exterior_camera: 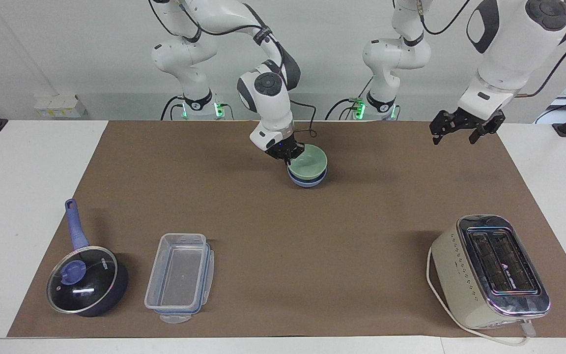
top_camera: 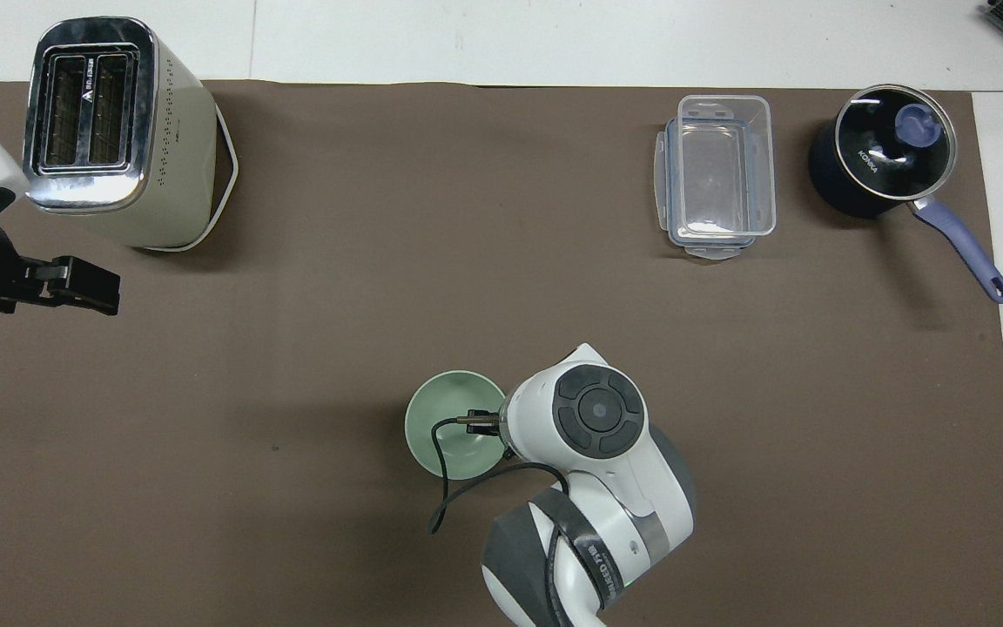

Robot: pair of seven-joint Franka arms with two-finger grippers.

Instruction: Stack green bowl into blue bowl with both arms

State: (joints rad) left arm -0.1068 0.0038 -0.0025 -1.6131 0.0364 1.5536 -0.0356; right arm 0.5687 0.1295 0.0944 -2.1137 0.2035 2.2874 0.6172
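The green bowl [exterior_camera: 313, 162] sits nested in the blue bowl [exterior_camera: 306, 182], in the middle of the mat's edge nearest the robots. My right gripper [exterior_camera: 290, 154] is shut on the green bowl's rim, on the side toward the right arm's end. In the overhead view the green bowl [top_camera: 447, 425] covers the blue bowl completely, and the right arm's wrist hides part of the gripper. My left gripper [exterior_camera: 454, 136] is open and empty. It waits in the air over the mat at the left arm's end, and also shows in the overhead view [top_camera: 88, 289].
A cream toaster [exterior_camera: 490, 270] stands at the left arm's end, farther from the robots. A clear plastic container [exterior_camera: 180, 276] and a dark lidded pot with a blue handle [exterior_camera: 85, 280] stand toward the right arm's end, also farther out.
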